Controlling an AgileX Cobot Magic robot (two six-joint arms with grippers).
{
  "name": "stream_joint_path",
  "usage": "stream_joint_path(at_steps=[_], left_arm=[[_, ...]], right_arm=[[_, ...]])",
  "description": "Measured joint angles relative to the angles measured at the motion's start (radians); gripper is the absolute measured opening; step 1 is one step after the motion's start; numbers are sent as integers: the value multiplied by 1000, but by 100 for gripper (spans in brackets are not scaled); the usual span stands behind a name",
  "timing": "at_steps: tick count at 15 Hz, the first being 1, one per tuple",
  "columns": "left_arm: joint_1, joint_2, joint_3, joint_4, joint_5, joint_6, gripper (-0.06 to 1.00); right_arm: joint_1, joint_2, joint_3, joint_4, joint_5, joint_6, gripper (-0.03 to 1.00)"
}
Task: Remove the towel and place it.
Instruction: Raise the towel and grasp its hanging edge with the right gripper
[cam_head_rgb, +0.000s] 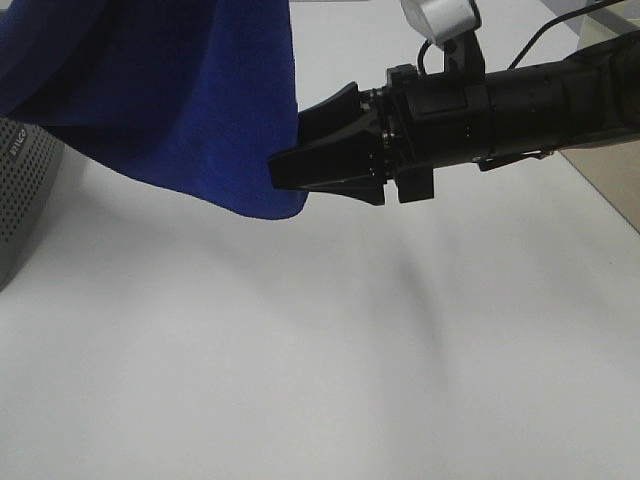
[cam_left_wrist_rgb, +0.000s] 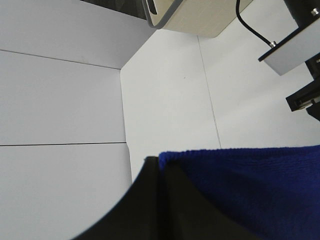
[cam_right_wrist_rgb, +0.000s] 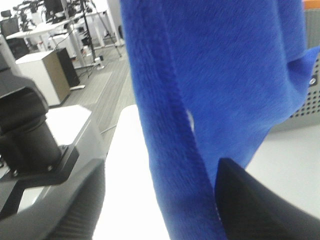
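The royal-blue towel (cam_head_rgb: 170, 90) hangs lifted above the white table (cam_head_rgb: 330, 360), its lower edge free of the surface. My right gripper (cam_head_rgb: 300, 140) reaches in from the right, open, its two fingers straddling the towel's right edge. In the right wrist view the towel (cam_right_wrist_rgb: 200, 90) hangs between the spread fingers (cam_right_wrist_rgb: 255, 200), with a small white tag (cam_right_wrist_rgb: 191, 116) showing. In the left wrist view my left gripper (cam_left_wrist_rgb: 161, 167) is shut on a top edge of the towel (cam_left_wrist_rgb: 250, 190). The left gripper is out of the exterior view.
A grey perforated basket (cam_head_rgb: 20, 190) stands at the table's left edge, partly under the towel; it also shows in the right wrist view (cam_right_wrist_rgb: 312, 97). A wooden panel (cam_head_rgb: 610, 180) lies at the table's right edge. A cabinet (cam_left_wrist_rgb: 195, 15) stands past the table.
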Motion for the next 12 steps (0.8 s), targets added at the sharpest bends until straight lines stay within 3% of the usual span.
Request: stream_joint_path(at_steps=[5,10,12], left_arm=[[0,0,0,1,-36,0,0],[0,0,0,-27,-47,-5,0],[0,0,0,-28,-47,-19,0]], right_arm=[[0,0,0,-53,1,4,63],[22,0,0,34,-29,-40,63],[22,0,0,43,-42,-46,58]])
